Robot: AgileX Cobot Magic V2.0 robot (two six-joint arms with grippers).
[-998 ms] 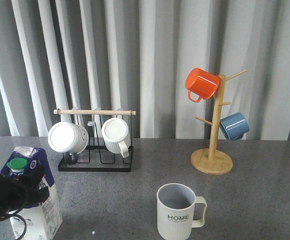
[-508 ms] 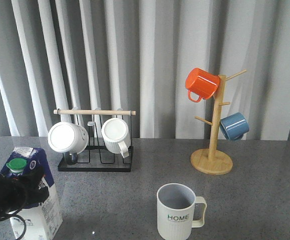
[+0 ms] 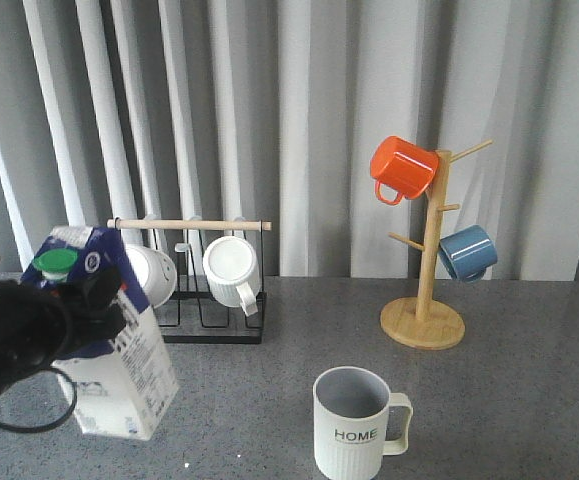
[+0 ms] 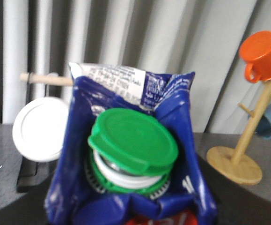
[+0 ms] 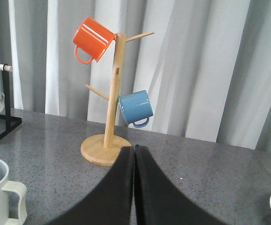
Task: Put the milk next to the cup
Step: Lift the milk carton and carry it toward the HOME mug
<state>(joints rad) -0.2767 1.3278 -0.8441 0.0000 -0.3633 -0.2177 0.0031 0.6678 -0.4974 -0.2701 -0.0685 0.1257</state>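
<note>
Soft, even daylight-like light fills all three views, with only faint shadows on the speckled grey table (image 3: 529,400). The left wrist view is blurred up close on the tall blue-and-white milk carton (image 4: 172,101); the pleated grey curtain (image 3: 319,120) looks sharp.

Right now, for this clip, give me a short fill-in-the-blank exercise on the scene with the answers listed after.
1. The left end effector holds the milk, whose round cap is ____.
2. The milk is tilted and lifted off the ____.
3. The word printed on the cup is ____.
4. On the wooden mug tree, the orange mug hangs ____ than the blue mug.

Missing words: green; table; HOME; higher
</note>
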